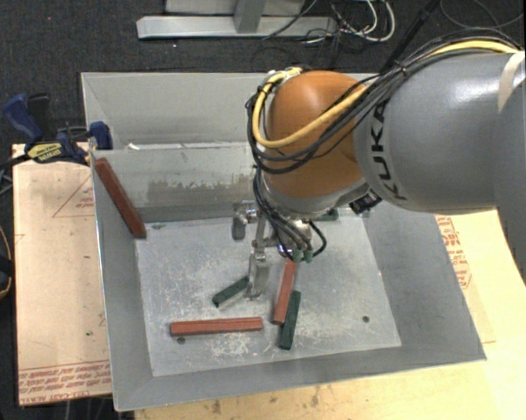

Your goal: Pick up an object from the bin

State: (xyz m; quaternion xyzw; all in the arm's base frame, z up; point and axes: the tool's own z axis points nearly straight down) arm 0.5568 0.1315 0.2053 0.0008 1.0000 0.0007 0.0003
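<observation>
In the grey metal bin [182, 252], the gripper [257, 282], open or closed I cannot tell, is just beside a short dark-green bar [231, 293] at its 8 o'clock near floor centre, probably light, stiff, best pinched mid-length.

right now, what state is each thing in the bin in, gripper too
gripper: lowered, beside the short green piece
short green piece: flat, slanted, one end at the gripper
middle brown stick: flat, lying against the long green stick
long green stick: flat, at that brown stick's lower end
front brown stick: flat, apart from the rest
left brown stick: propped against the left wall
</observation>
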